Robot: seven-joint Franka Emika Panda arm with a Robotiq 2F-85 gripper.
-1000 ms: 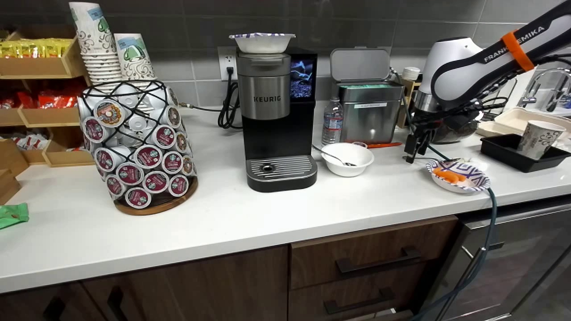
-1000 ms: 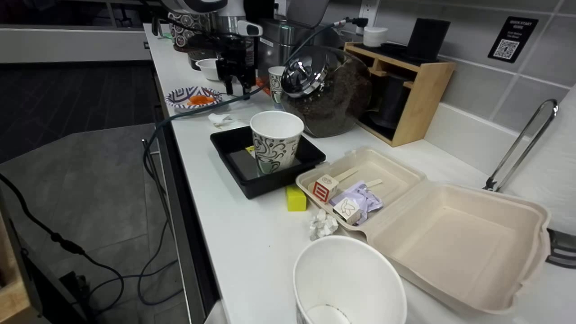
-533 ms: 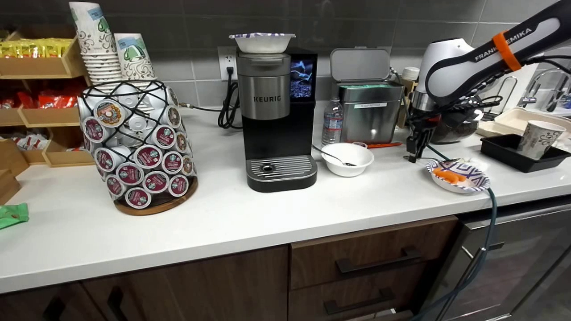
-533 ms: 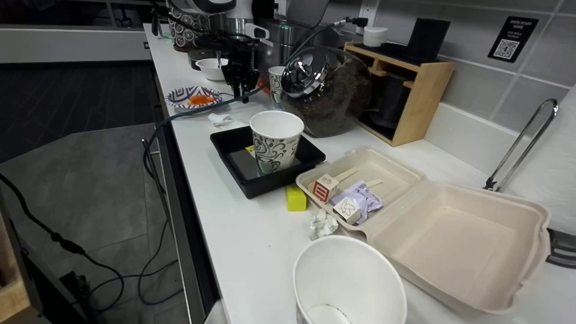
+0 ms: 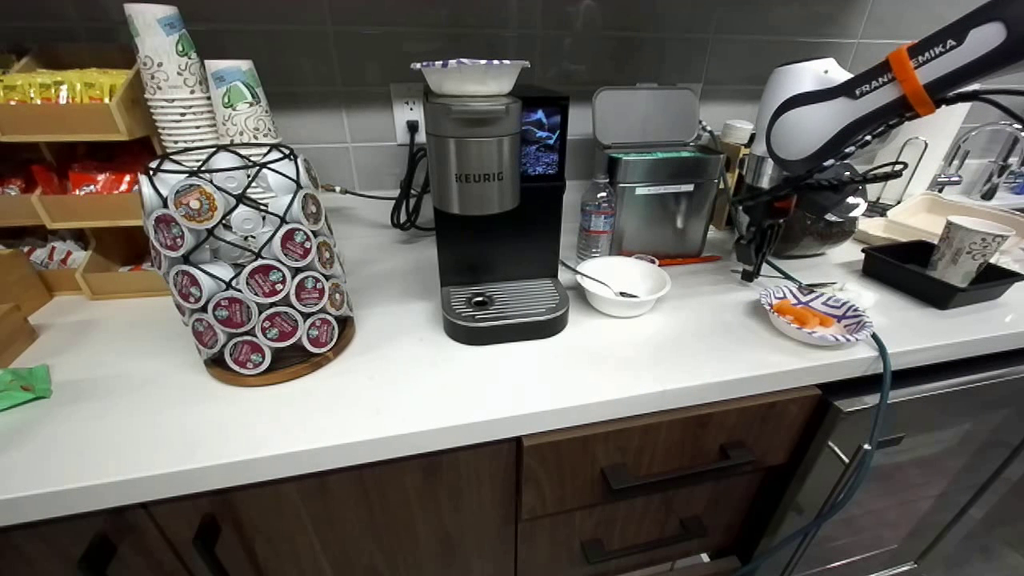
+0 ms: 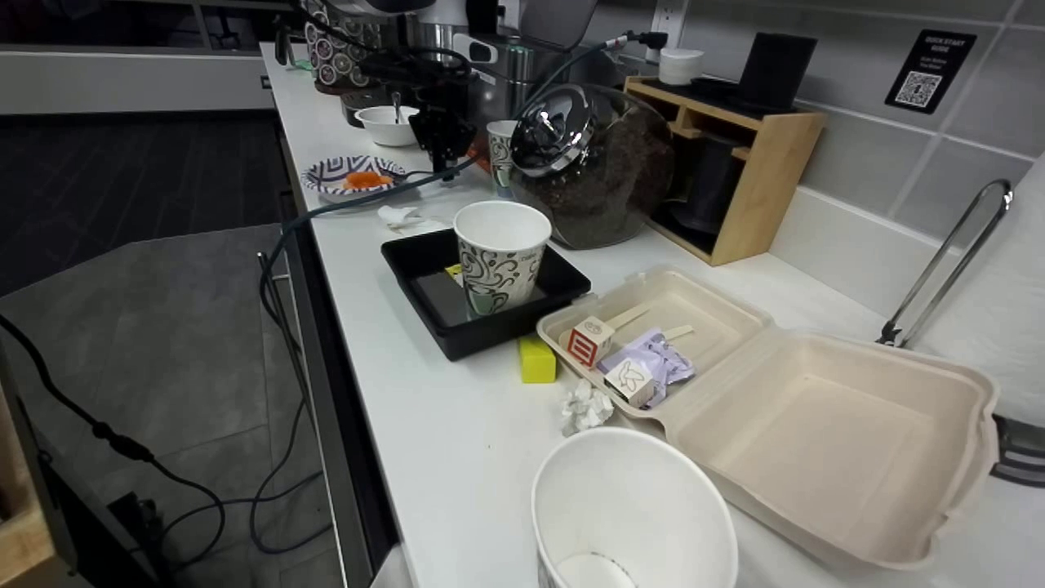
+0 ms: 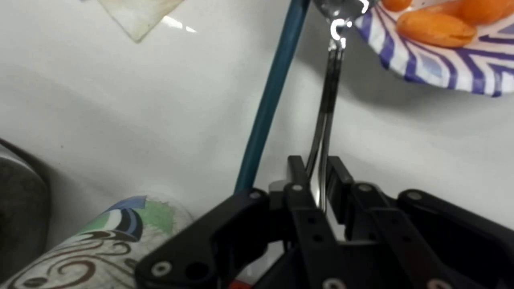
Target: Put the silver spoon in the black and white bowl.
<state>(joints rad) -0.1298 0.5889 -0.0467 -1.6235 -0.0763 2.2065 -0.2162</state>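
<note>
In the wrist view my gripper [image 7: 315, 160] has its fingers closed around the slim handle of the silver spoon [image 7: 332, 76]. The spoon's head reaches the edge of a white dish with a purple-blue pattern [image 7: 431, 66], which holds orange carrots. In an exterior view the gripper [image 5: 750, 276] is low over the counter beside that dish, and the spoon [image 6: 398, 174] lies over the dish's rim in an exterior view. The fingers hide the handle's rear part. The black and white bowl is this patterned dish.
A blue cable [image 7: 273, 88] runs close beside the spoon, with a paper cup [image 7: 100, 249] behind it. A plain white bowl [image 5: 624, 308] with another spoon stands by the coffee machine [image 5: 480, 192]. A glass jar [image 6: 612, 180] and black tray [image 6: 457, 347] are nearby.
The jaws have closed around the spoon's handle. Gripper and spoon have shifted slightly rightward in an exterior view. The patterned dish has shifted a little.
</note>
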